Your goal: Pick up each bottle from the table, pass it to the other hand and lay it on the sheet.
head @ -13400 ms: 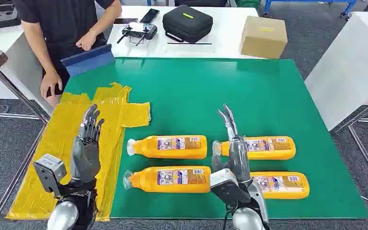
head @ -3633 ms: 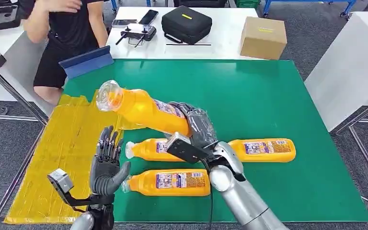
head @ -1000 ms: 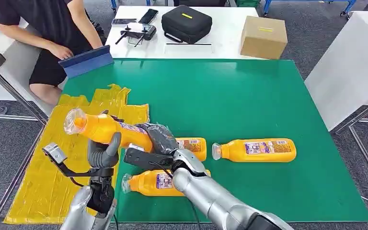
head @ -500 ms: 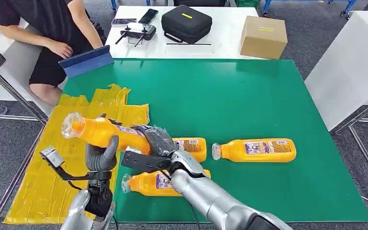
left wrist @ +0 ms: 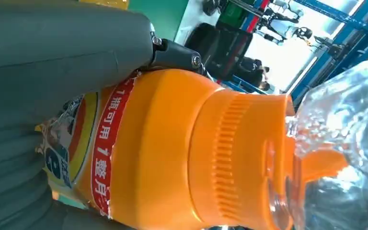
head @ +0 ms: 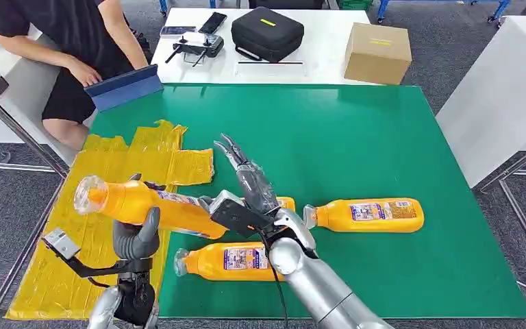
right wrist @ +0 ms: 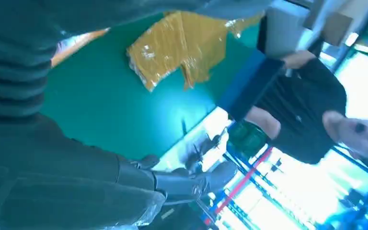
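My left hand [head: 139, 236] grips an orange bottle [head: 144, 204] with a clear cap, held tilted above the yellow sheet [head: 96, 205]; up close the same bottle [left wrist: 182, 153] lies across the thick grey thumb [left wrist: 62, 52]. My right hand [head: 246, 179] stands open just right of that bottle, fingers stretched out and apart from it. Three more orange bottles lie on the green mat [head: 356, 137]: one [head: 236, 261] near the front edge, one [head: 366, 214] to the right, one [head: 285, 203] mostly hidden behind my right arm.
A person [head: 75, 41] sits at the far left by a blue folder [head: 124, 86]. Behind the mat stands a white table with a black case [head: 268, 32], a controller [head: 192, 46] and a cardboard box [head: 377, 52]. A white cabinet [head: 503, 89] stands to the right.
My right hand has let go of the bottle and opened, drawing back to the right. My left hand now holds the bottle alone and has carried it lower over the sheet.
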